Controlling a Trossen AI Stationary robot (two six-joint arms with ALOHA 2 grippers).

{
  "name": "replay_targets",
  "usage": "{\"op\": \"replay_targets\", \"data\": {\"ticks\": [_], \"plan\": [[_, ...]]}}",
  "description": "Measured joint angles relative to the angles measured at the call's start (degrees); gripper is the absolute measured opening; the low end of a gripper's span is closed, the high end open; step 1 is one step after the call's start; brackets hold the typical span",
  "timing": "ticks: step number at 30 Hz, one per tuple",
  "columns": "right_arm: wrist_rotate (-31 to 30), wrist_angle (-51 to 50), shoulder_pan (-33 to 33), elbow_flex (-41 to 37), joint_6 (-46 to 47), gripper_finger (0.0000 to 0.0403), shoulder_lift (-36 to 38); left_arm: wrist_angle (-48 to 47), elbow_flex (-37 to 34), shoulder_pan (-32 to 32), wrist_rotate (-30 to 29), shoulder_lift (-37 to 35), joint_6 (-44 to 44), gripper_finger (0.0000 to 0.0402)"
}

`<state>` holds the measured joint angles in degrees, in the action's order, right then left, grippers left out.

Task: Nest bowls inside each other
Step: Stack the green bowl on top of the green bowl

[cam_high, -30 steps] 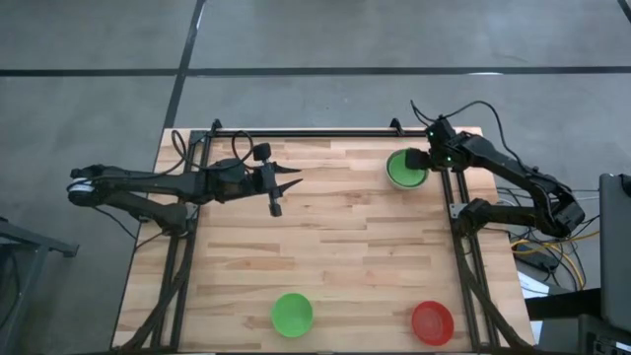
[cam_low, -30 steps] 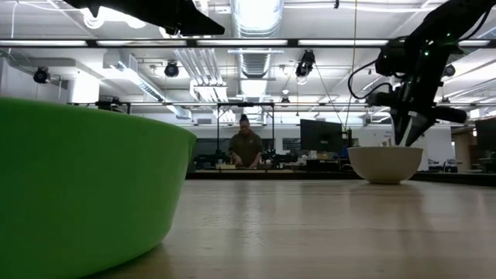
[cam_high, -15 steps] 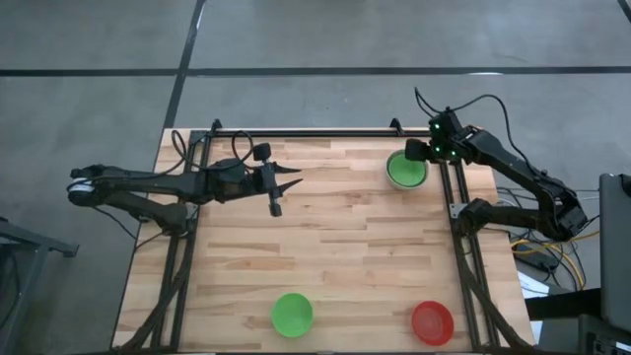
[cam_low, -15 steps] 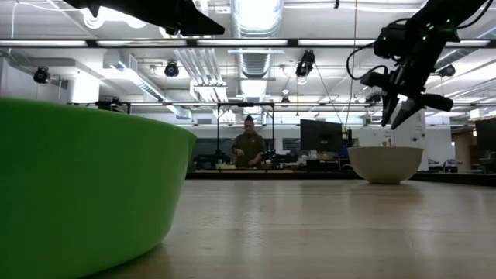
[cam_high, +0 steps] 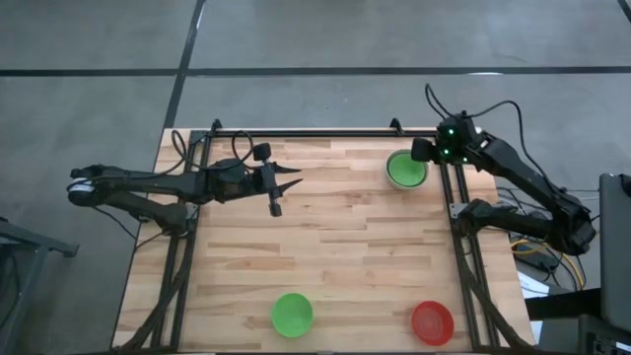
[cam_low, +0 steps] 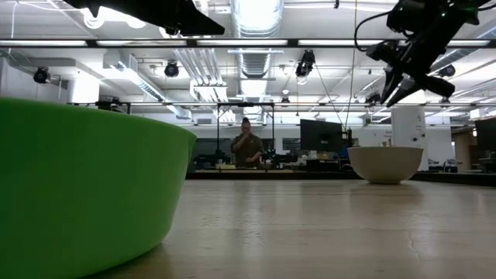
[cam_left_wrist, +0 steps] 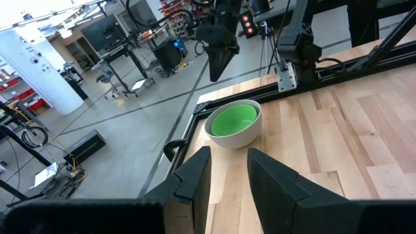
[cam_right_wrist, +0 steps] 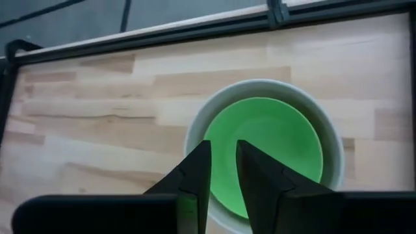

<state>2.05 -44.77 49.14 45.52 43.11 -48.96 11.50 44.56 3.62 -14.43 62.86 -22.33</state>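
A lab: ceiling ducts [cam_low: 256, 23], monitors [cam_low: 319, 136] (a person [cam_low: 246, 147] beyond), equipment racks [cam_left_wrist: 146, 49].

Pale wood-plank surface [cam_high: 325, 247], edged by a black metal frame [cam_high: 306, 131]. Grey concrete floor [cam_high: 296, 39] around it, crossed by dark lines. Beyond the surface's far edge, a person [cam_low: 246, 147] at a bench, monitors [cam_low: 319, 136] alongside, ceiling ducts [cam_low: 256, 23] and strip lights overhead. Cables [cam_high: 537, 251] coiled off to one side.
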Motion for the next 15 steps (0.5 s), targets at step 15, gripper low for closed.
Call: {"op": "replay_targets", "data": {"ticks": [15], "plan": [[10.64, 4.43, -7.38, 0.0, -8.44, 0.0079, 1.38, 0.01, 0.0, 0.02, 0.01, 0.02, 0.0, 0.0106]]}}
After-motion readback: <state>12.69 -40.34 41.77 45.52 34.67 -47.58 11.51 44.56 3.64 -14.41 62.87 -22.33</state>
